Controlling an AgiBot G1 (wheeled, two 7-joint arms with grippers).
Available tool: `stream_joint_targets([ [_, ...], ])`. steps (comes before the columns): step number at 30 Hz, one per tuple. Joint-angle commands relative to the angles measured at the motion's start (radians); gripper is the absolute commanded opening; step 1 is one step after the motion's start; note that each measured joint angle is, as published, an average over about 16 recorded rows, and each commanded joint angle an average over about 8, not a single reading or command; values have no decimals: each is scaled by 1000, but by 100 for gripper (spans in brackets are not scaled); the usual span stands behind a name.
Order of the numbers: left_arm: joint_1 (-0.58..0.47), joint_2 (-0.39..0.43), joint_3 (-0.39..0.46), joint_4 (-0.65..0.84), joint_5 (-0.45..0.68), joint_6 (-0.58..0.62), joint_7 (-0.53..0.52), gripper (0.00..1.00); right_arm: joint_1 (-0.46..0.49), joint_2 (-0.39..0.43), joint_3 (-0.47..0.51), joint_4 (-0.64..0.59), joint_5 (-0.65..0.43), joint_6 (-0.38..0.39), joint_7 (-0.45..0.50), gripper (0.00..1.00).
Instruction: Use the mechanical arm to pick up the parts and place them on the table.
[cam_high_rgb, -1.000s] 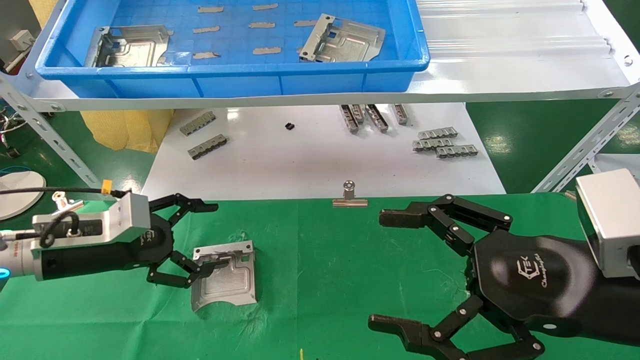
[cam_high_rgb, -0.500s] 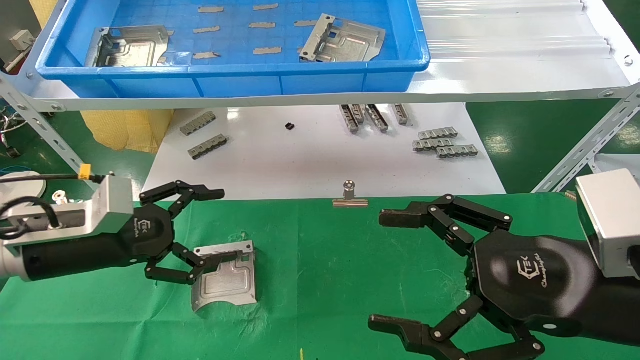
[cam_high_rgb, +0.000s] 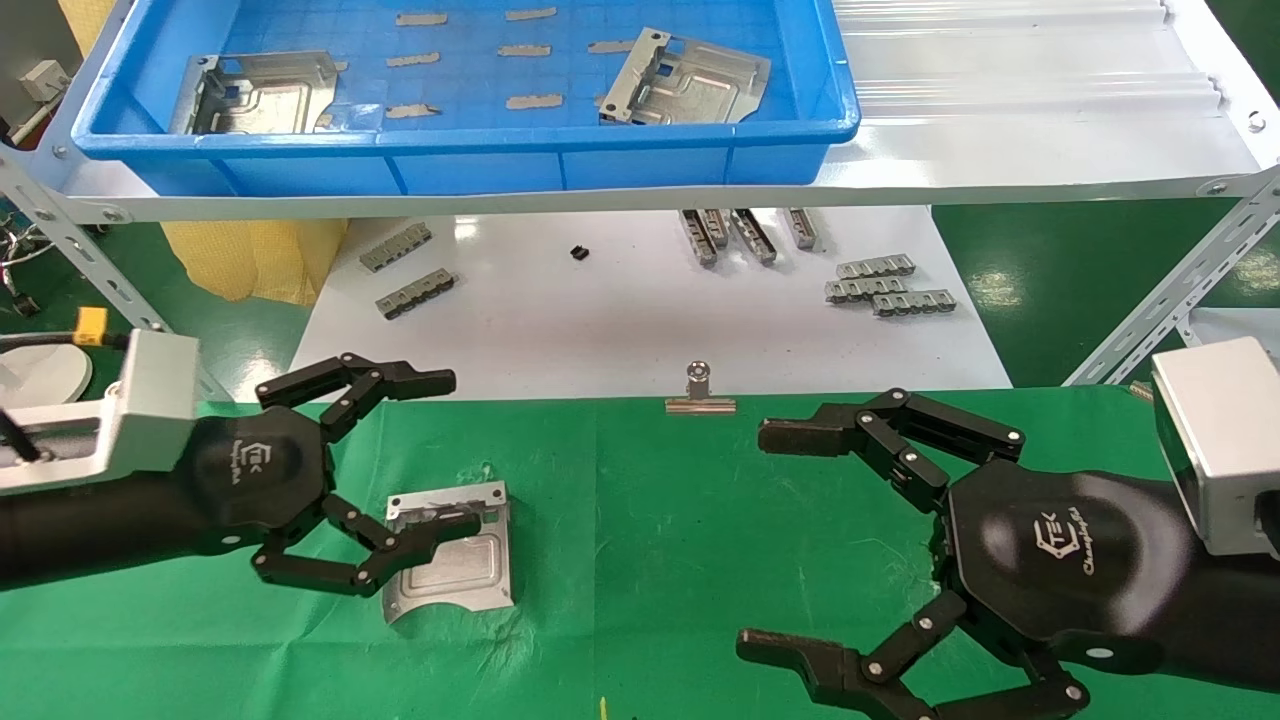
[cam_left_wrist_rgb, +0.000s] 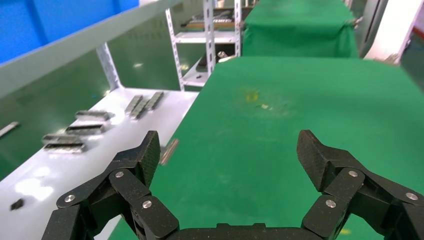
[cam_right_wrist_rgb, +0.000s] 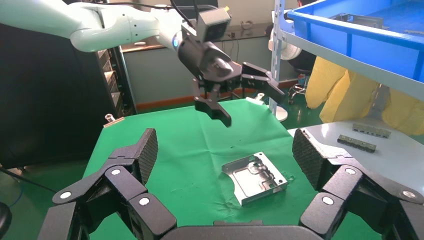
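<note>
One silvery part (cam_high_rgb: 450, 560) lies flat on the green table (cam_high_rgb: 650, 520). My left gripper (cam_high_rgb: 466, 450) is open and empty, with one finger over the part's far left corner in the head view. The right wrist view shows the left gripper (cam_right_wrist_rgb: 235, 95) raised above the cloth, behind the part (cam_right_wrist_rgb: 255, 177). The left wrist view shows the open left gripper (cam_left_wrist_rgb: 230, 152) and bare cloth, with the white board, its strips and shelving beyond. My right gripper (cam_high_rgb: 755, 540) is open and empty at the front right, also in its own view (cam_right_wrist_rgb: 225, 150). Two more parts (cam_high_rgb: 255, 95) (cam_high_rgb: 685, 85) lie in the blue tray (cam_high_rgb: 460, 160).
The tray sits on a white shelf with slotted metal legs (cam_high_rgb: 1170, 300). Below it, a glossy white board (cam_high_rgb: 640, 330) holds several grey toothed strips (cam_high_rgb: 890, 282). A silver binder clip (cam_high_rgb: 700, 392) stands at the cloth's far edge. A small yellow mark (cam_high_rgb: 603, 708) is near the front.
My left arm has risen and turned its palm more toward the head camera, fingers staying open. The part on the cloth and the right arm have not moved.
</note>
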Motion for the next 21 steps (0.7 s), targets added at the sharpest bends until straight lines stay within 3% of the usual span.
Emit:
stream_joint_targets([
  [1,20,-12,-17,-44,-13,-3,-34,100,0,0,0,0,0,0,0,100],
  [21,198,-121,-168,-445,-132,-27,-333,100,0,0,0,0,0,0,0,100],
])
